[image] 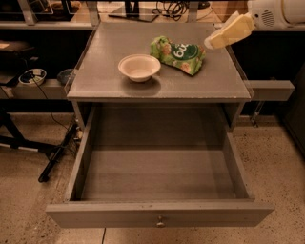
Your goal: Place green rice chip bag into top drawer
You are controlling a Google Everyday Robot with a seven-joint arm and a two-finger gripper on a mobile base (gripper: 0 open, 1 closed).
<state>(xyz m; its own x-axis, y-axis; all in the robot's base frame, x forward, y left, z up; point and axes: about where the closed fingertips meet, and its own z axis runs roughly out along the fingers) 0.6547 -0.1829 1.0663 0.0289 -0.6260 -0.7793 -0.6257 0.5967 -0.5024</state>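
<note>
My fingers (212, 43) were in the air over the back right part of the surface (102, 52). They were just to the right of the green rice chip bag (178, 53) and a little above it, not touching it. They pointed down and to the left, toward the bag. As far as I could see, they were pale yellow and wide open, and they held nothing. My white arm (279, 12) came in from the upper right corner of the view.

The green rice chip bag lay crinkled on the grey surface, toward the back and right of the middle, with its white letters facing up. A cream-white bowl (139, 67) stood upright just beside it on the left, and I could not tell if the two touched.

Under the surface, the top drawer (159, 213) was pulled far out toward the camera. Its grey bottom and side walls were in plain view, and the small round knob (160, 221) sat in the middle of its front panel
</note>
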